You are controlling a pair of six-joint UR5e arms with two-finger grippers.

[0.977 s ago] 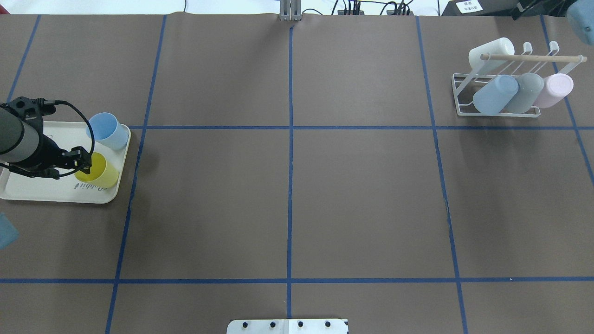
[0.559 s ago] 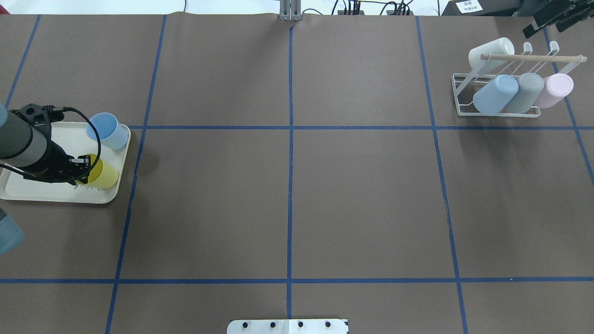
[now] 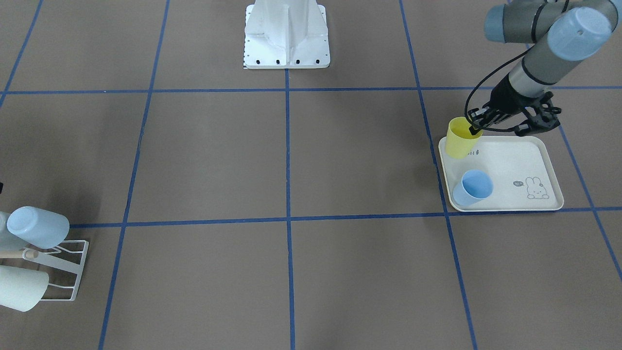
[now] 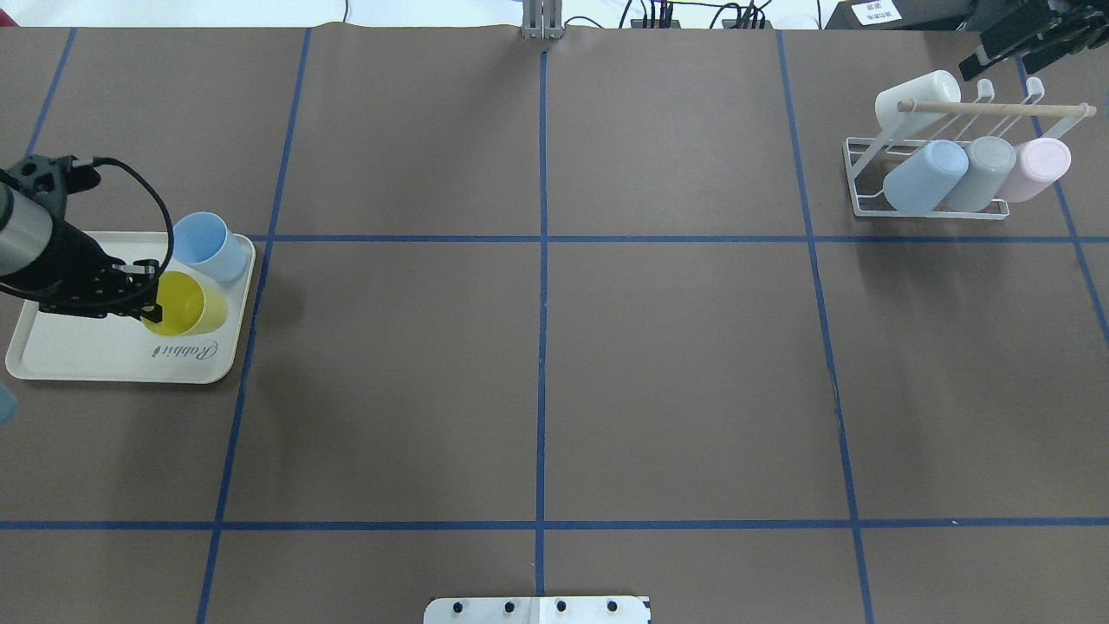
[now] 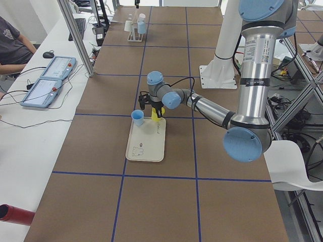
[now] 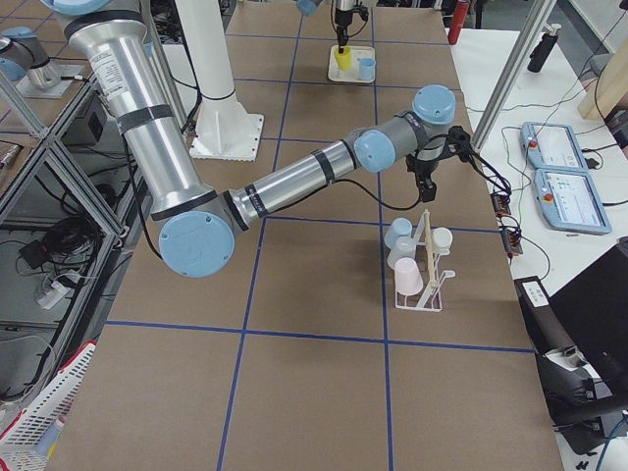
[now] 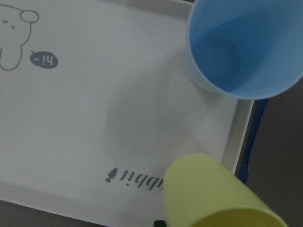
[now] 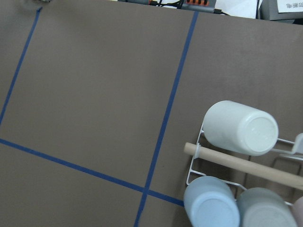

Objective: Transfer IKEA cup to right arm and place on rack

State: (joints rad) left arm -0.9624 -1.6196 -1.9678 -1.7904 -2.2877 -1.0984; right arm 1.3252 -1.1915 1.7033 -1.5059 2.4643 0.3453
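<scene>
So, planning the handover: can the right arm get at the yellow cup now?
Probably not: the left gripper holds the yellow cup at the tray on one table end, while the right gripper hangs by the rack at the other.

On the cream rectangular plastic tray [image 4: 69, 360], a grey cursive word that reads "Rabbit" [image 4: 184, 350] is printed just beside the left gripper [image 4: 154, 299], on the robot's side of the yellow plastic cup [image 4: 186, 305] that it grips by the rim. Further from this gripper, the same tray has a dark speech bubble [image 3: 518, 183] saying "hi~". Very far from it, past the table's far edge, a white label [image 4: 873, 10] carries characters too small to read.
</scene>
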